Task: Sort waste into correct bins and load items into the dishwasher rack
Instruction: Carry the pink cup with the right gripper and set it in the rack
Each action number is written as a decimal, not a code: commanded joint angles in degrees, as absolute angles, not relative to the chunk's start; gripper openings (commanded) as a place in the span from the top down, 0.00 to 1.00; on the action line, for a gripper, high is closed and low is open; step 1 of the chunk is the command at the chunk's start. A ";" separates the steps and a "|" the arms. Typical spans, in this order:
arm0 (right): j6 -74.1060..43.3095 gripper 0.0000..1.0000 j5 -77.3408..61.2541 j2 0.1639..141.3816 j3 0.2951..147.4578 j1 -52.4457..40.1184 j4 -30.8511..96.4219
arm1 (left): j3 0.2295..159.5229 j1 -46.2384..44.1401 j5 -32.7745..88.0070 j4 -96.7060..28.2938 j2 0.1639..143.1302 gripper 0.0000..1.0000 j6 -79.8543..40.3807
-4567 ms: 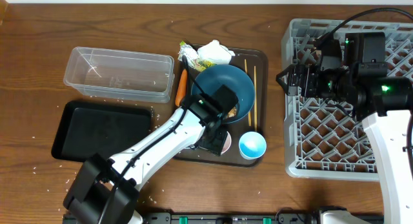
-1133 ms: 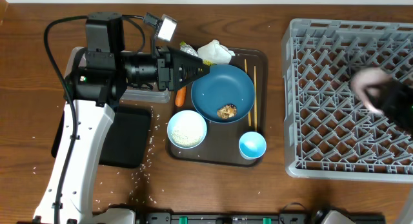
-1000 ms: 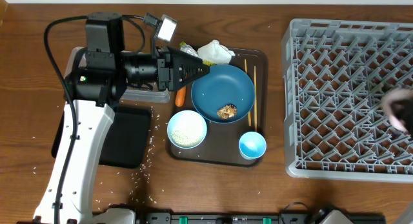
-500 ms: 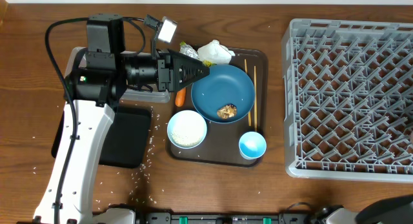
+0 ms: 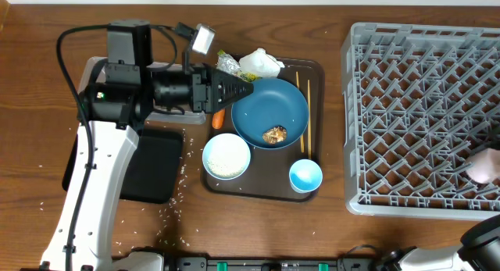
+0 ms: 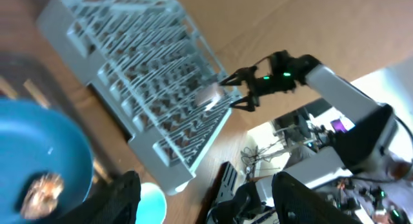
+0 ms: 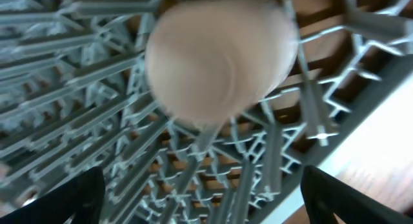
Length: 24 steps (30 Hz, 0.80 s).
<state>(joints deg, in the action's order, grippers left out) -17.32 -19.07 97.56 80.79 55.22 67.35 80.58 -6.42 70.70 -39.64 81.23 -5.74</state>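
Left gripper (image 5: 248, 90): fingers spread, holding nothing, tips high above the left rim of the dish (image 5: 269, 103), between wrapper (image 5: 227, 64) and carrot (image 5: 219, 115). Brown lump (image 5: 274, 134) lies in the dish.

Right gripper (image 7: 201, 179): fingers wide apart over the rack (image 5: 406, 83). Pink cup (image 7: 219, 56) is by the rack's right edge, clear of both fingers. It is blurred, so contact with the pegs cannot be told.

1 blue cup (image 5: 305, 176) on tray (image 5: 315, 68).

dark-brown serving tray (image 5: 269, 181) on a brown wooden table (image 5: 31, 83)
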 commanded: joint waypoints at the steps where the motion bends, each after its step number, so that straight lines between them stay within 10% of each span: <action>1: -14.15 0.09 -27.05 93.69 83.59 55.40 67.77 | 80.88 -8.25 59.79 -42.59 81.28 0.34 -4.67; 12: -10.41 0.04 -29.63 74.98 83.83 41.60 69.36 | 80.01 -29.76 14.68 -51.90 83.07 0.28 -1.89; 24: -19.25 0.01 -12.43 71.42 83.83 35.94 68.73 | 78.85 -42.85 19.00 -51.33 99.11 0.39 -4.97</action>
